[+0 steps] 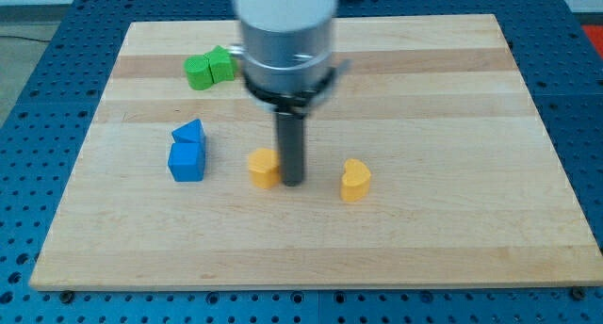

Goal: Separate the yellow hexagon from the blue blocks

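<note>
The yellow hexagon [263, 167] lies near the board's middle. My tip [293, 182] stands right against its right side, touching or nearly so. Two blue blocks sit to the hexagon's left: a blue cube [187, 161] and a smaller blue wedge-like block [189, 132] just above it, touching it. The hexagon is about a block's width apart from the blue cube.
A yellow heart-shaped block [355, 181] lies to the right of my tip. Two green blocks [210, 68] sit together at the view's upper left. The wooden board [452, 230] rests on a blue perforated table. The arm's grey body [285, 41] hangs over the board's top middle.
</note>
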`<move>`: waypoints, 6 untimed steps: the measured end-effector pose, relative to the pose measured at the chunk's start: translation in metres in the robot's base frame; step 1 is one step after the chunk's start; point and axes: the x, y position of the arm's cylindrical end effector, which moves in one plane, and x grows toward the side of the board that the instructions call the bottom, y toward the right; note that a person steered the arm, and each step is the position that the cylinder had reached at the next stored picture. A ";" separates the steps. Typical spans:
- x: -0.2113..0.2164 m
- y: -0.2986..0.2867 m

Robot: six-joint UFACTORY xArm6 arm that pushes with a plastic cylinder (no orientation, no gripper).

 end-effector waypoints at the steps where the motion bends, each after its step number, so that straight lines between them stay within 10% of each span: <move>1: 0.037 0.010; 3: -0.022 -0.038; 6: 0.002 -0.102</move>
